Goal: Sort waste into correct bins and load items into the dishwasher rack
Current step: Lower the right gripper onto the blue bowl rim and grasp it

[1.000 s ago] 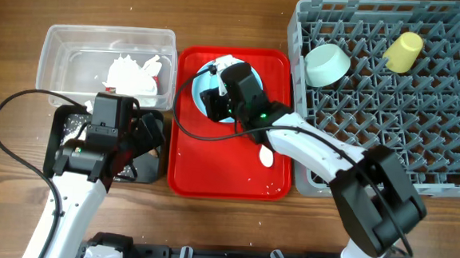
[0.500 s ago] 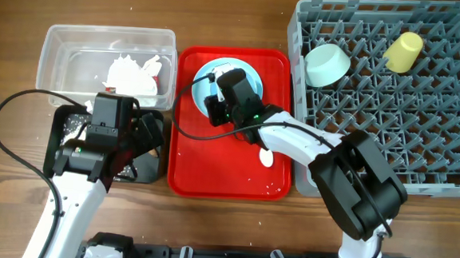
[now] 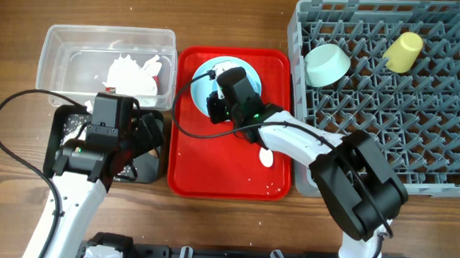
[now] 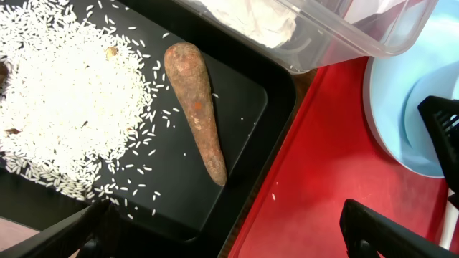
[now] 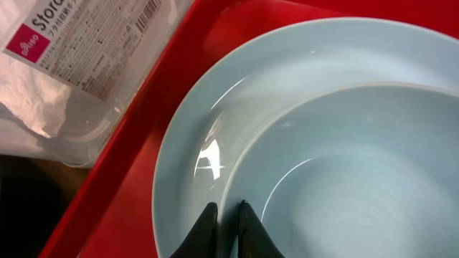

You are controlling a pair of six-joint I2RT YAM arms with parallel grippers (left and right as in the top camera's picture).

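Right gripper (image 5: 226,211) sits low over the far half of the red tray (image 3: 211,184), its two black fingertips drawn almost together. They seem to pinch the near rim of the small light blue bowl (image 5: 344,179), though the wrist view cuts the contact off at its bottom edge. The bowl rests inside the light blue plate (image 5: 186,143), which lies on the tray. A white plastic spoon (image 3: 266,156) lies on the tray's right side, nearer its front.

The left gripper (image 4: 226,208) hangs over the black tub by the tray's left edge with its fingers spread wide and nothing between them. Touching that edge, the tub (image 4: 283,107) holds the brown carrot-like root (image 4: 197,107) and a spread of rice crumbs (image 4: 64,107). Behind the black tub stands the clear tub (image 3: 60,34) with the crumpled tissue (image 3: 129,73) inside.

Right of the tray stands the grey rack (image 3: 452,159), holding the pale green bowl (image 3: 327,64) and the yellow cup (image 3: 403,50).
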